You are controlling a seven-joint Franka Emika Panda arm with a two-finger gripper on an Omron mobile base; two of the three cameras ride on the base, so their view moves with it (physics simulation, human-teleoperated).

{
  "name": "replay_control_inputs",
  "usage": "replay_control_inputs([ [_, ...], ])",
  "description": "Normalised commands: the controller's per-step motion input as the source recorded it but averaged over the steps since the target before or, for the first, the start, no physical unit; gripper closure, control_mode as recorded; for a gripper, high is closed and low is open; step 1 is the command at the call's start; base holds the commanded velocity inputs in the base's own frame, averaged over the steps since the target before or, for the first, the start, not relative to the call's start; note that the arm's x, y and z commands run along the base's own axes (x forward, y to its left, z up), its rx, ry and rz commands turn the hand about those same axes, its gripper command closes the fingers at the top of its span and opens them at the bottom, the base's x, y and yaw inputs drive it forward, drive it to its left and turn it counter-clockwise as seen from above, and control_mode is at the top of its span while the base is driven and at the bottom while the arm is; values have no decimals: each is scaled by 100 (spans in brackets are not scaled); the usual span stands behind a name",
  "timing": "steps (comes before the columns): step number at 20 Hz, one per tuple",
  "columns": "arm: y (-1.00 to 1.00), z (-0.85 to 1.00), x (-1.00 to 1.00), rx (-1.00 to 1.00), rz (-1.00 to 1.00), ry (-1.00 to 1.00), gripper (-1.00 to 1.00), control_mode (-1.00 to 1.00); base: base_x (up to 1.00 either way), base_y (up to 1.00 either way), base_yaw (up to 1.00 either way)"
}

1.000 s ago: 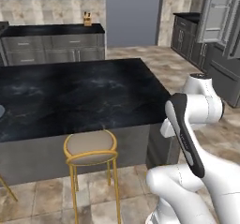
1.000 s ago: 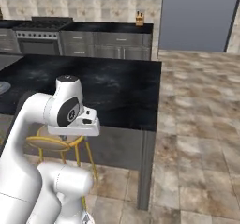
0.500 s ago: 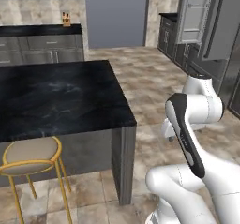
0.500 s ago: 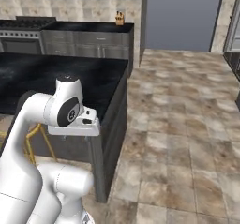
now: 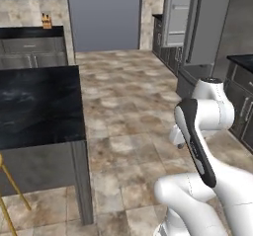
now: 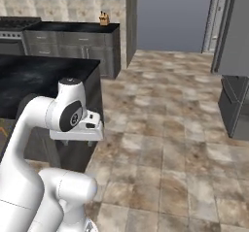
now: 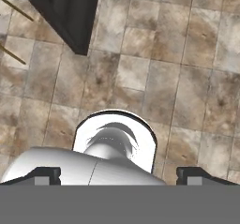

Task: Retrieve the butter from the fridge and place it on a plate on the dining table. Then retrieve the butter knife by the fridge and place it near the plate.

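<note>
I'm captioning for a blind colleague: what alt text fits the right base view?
The white robot arm rises at lower left beside the black-topped dining table. Tan tiled floor stretches ahead to the grey fridge at the right edge.

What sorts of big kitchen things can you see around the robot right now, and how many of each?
Fridge: 1
Dining table: 1
Wall counter: 3
Knife block: 1
Stool, partly seen: 1
Total: 7
</note>
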Motion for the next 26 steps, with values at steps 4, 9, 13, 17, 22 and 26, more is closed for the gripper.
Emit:
replay_control_inputs([
  [4,0,0,0,0,0,0,-100,100,1,-100,0],
  [9,0,0,0,0,0,0,-100,100,21,-90,0],
  [13,0,0,0,0,0,0,-100,100,59,-56,0],
  [17,0,0,0,0,0,0,-100,100,86,-37,0],
  [22,0,0,0,0,0,0,-100,100,79,-28,-6],
  [26,0,0,0,0,0,0,-100,100,87,-6,-11],
])
